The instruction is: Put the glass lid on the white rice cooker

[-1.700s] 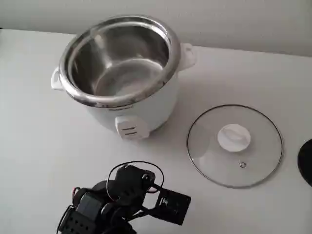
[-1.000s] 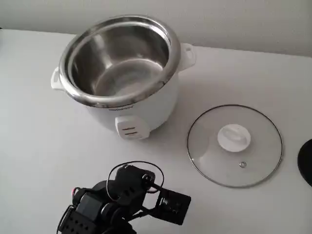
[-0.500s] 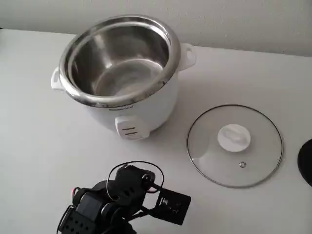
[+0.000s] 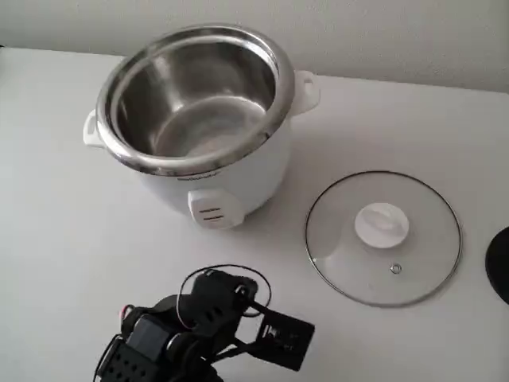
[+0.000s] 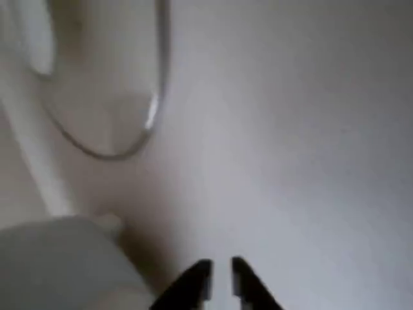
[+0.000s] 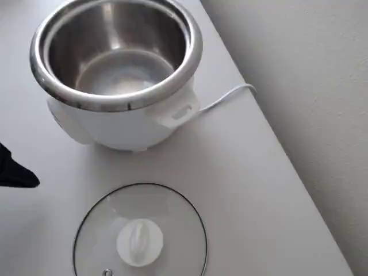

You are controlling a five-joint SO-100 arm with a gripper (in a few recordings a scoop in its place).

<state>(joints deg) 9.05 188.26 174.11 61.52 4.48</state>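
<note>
Glass lid (image 4: 382, 238) flat on table, knob up, beside open white rice cooker (image 4: 203, 119); gripper (image 5: 219, 279) narrow, empty

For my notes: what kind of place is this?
Probably a plain test bench, not a kitchen: a bare white table against a blank wall, holding a rice cooker and its glass lid.

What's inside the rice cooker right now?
The white rice cooker holds its bare steel inner pot, with no food or water visible. The glass lid lies flat on the table beside it.
</note>
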